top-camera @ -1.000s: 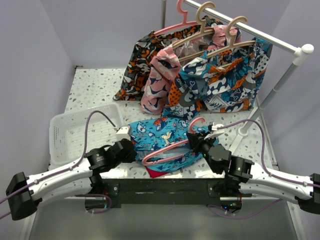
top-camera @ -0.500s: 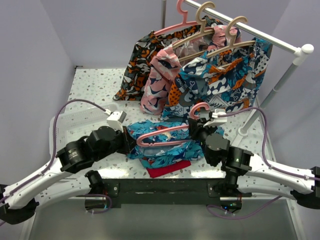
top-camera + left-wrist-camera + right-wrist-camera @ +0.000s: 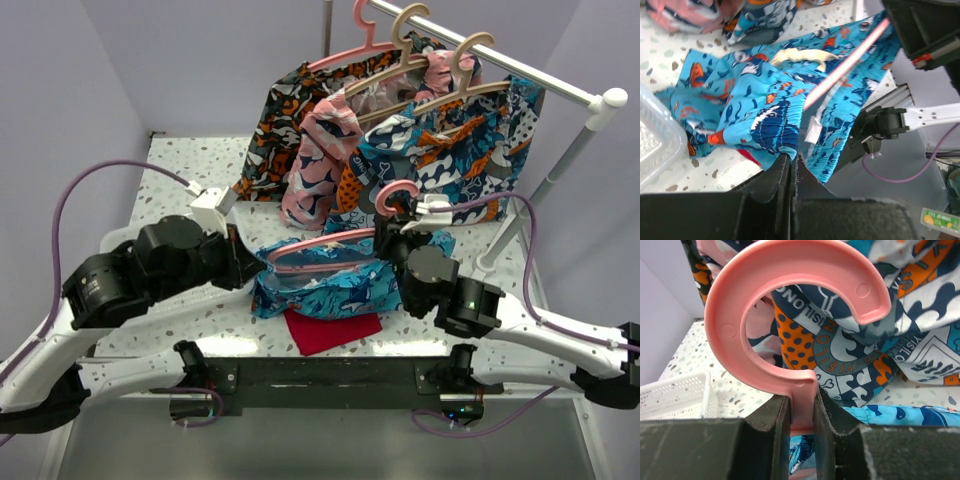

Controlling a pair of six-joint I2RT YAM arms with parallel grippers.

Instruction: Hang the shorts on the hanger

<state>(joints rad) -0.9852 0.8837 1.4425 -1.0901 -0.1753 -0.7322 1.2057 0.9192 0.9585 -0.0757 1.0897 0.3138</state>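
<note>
The turquoise printed shorts hang in the air between my two grippers, over the front of the table. The pink hanger runs level through their waistband, its hook pointing up. My right gripper is shut on the hanger's neck, just below the hook. My left gripper is shut on the waistband's left edge. In the left wrist view the hanger's arm crosses the open waist of the shorts.
A plain red cloth lies on the table under the shorts. A white basket sits at the left, mostly behind my left arm. A rail at the back holds patterned garments on beige and pink hangers.
Both grippers have risen and lifted the shorts and hanger off the table. The hanger now lies level in the waistband. The red cloth has come into full view.
</note>
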